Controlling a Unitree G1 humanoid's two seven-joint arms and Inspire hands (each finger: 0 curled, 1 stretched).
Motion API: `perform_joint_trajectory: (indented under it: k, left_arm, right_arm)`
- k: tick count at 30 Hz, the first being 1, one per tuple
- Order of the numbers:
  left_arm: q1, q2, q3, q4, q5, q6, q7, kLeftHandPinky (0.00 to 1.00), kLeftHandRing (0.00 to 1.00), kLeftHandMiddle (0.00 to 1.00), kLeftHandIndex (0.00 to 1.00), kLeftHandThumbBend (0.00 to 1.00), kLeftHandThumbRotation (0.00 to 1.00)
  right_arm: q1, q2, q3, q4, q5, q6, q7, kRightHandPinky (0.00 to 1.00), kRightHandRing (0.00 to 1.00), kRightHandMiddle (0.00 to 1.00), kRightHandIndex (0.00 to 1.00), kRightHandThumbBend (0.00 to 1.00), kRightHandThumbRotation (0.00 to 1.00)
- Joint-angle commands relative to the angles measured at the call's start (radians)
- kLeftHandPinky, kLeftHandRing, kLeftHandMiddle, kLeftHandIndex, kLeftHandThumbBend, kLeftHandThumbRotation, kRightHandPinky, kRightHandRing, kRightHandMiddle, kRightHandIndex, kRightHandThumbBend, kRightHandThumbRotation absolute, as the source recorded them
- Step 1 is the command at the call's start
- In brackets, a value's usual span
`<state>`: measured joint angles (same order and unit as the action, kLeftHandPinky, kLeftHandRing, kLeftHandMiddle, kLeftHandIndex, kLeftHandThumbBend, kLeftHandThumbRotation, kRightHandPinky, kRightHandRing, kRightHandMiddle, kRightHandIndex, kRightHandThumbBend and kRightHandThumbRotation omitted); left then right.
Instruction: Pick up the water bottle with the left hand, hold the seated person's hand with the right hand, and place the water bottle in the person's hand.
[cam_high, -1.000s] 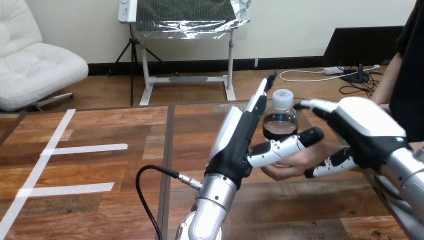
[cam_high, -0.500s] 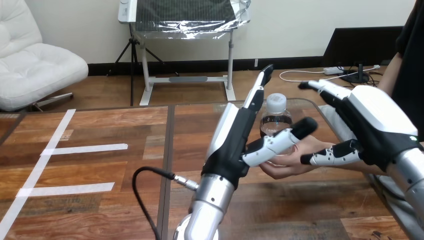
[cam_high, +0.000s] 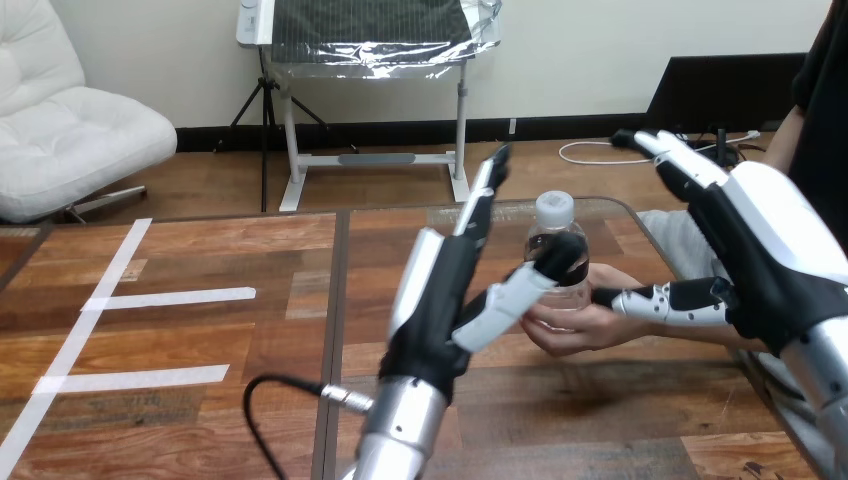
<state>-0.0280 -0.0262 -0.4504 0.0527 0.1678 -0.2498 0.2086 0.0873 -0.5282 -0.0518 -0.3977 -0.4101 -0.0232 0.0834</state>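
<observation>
The left robot hand stands edge-up in front of the water bottle. Its fingers are straight and spread upward and it grips nothing. Only its thumb reaches across the front of the bottle's body, and I cannot tell whether the thumb tip touches the plastic or merely passes in front of it.

The water bottle is upright, a small clear bottle with a white cap and a ribbed, see-through body. How full it is I cannot tell. Its base sits in the person's hand, which lies palm-up just above the table at the view's right, fingers curled round the bottle's lower part.

The right robot hand hangs beside and slightly over the person's wrist. Its fingers point up and away and its thumb lies level toward the person's hand. Nothing on it is curled round the wrist, so it holds nothing.

As a judgement, the task looks nearly complete. The bottle is delivered and carried by the person, and the left robot hand has let it go. What seems left is for both robot hands to draw clear without knocking the bottle.
</observation>
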Motion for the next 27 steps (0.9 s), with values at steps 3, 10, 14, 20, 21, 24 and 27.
perform_joint_trajectory:
  k: [3,10,14,20,21,24,27]
  left_arm:
    - [0.01,-0.034,0.038,-0.102,0.017,-0.072,0.014,1.0,0.98,1.0,1.0,0.84,0.92]
    - [0.069,-0.033,0.061,-0.142,0.018,-0.113,0.026,0.96,0.94,0.97,0.98,0.73,0.94]
    - [0.1,-0.033,0.071,-0.161,0.016,-0.127,0.026,0.94,0.93,0.96,0.97,0.69,0.94]
    - [0.154,-0.03,0.082,-0.199,0.012,-0.139,0.027,0.92,0.92,0.94,0.96,0.65,0.96]
    - [0.165,-0.028,0.084,-0.203,0.012,-0.147,0.027,0.92,0.92,0.94,0.96,0.64,0.96]
    - [0.19,-0.025,0.089,-0.213,0.012,-0.16,0.024,0.91,0.91,0.94,0.96,0.63,0.96]
    - [0.213,-0.022,0.093,-0.222,0.011,-0.171,0.022,0.91,0.91,0.94,0.97,0.62,0.97]
  right_arm:
    - [-0.004,0.1,-0.015,-0.056,0.038,-0.071,-0.078,0.8,0.91,0.94,0.88,0.51,0.04]
    - [0.025,0.195,0.023,-0.016,0.086,-0.18,-0.136,0.77,0.88,0.91,0.84,0.41,0.01]
    - [0.032,0.234,0.039,0.022,0.094,-0.256,-0.167,0.74,0.86,0.89,0.82,0.38,0.0]
    - [0.046,0.282,0.067,0.076,0.147,-0.339,-0.165,0.71,0.86,0.89,0.82,0.32,0.0]
    - [0.05,0.293,0.074,0.084,0.156,-0.343,-0.163,0.71,0.86,0.89,0.82,0.31,0.0]
    - [0.056,0.313,0.084,0.104,0.165,-0.36,-0.161,0.71,0.86,0.9,0.82,0.29,0.0]
    - [0.057,0.327,0.092,0.133,0.167,-0.393,-0.163,0.7,0.85,0.9,0.83,0.26,0.01]
